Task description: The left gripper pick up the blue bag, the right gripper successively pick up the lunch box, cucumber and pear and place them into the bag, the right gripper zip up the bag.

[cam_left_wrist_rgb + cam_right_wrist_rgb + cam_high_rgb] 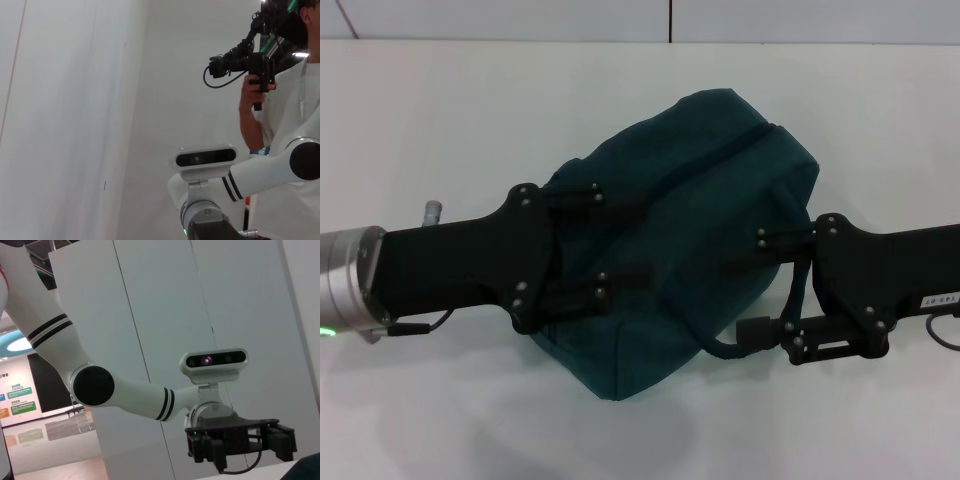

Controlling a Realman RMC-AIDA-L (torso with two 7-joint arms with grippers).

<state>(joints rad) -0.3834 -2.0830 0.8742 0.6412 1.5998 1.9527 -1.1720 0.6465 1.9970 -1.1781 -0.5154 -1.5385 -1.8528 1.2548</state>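
Note:
The blue bag (690, 250) lies on its side on the white table in the head view, its zip line (720, 150) running along the top. My left gripper (600, 242) reaches in from the left, its fingers spread wide over the bag's left end. From the right comes my right gripper (757, 283), also open, with the bag's dark strap (798, 290) hanging between its fingers. The lunch box, cucumber and pear are out of view. A dark corner of the bag (310, 469) shows in the right wrist view.
The white table (440, 120) extends on all sides of the bag, up to a wall at the back. The left wrist view shows my right wrist camera (205, 157) and a person (290, 100) holding a camera. My other arm's gripper (240, 442) appears in the right wrist view.

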